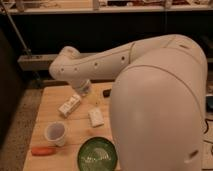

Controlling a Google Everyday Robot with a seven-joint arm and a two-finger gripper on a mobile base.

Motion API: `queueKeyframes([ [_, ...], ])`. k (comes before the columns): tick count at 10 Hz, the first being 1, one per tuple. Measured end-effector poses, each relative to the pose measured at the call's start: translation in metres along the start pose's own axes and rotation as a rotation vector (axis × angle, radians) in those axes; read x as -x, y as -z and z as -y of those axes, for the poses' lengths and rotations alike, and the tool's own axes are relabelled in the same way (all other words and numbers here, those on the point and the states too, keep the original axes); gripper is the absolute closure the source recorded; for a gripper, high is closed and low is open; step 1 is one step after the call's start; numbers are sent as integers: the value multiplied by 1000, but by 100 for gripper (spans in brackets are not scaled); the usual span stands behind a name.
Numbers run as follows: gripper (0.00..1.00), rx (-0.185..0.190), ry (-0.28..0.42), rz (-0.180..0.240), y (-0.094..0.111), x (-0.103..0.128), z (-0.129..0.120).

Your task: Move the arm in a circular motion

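Note:
The arm (150,85) is large, glossy and white, and fills the right half of the camera view. Its forearm reaches left over the wooden table (50,97) to a bulbous joint (67,61). Below that joint a short white wrist section drops toward the table, and the gripper (84,90) sits there, mostly hidden by the arm. It hangs just above and to the right of a white carton (70,106) lying on the table.
On the table are a white cup (55,133), an orange carrot-like item (43,150), a green bowl (97,153), a small white packet (96,117) and a dark small object (106,92). A dark shelf unit stands behind; the floor lies to the left.

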Motion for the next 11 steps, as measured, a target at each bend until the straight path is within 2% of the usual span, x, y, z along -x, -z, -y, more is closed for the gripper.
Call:
queueKeyframes([
  [2, 20, 1, -76, 59, -39, -70, -4],
  [6, 20, 38, -226, 117, -87, -151, -41],
  [8, 20, 87, -323, 122, -102, -185, -78],
  [9, 20, 124, -393, 116, -107, -202, -105],
  [11, 20, 156, -473, 113, -111, -224, -143],
])
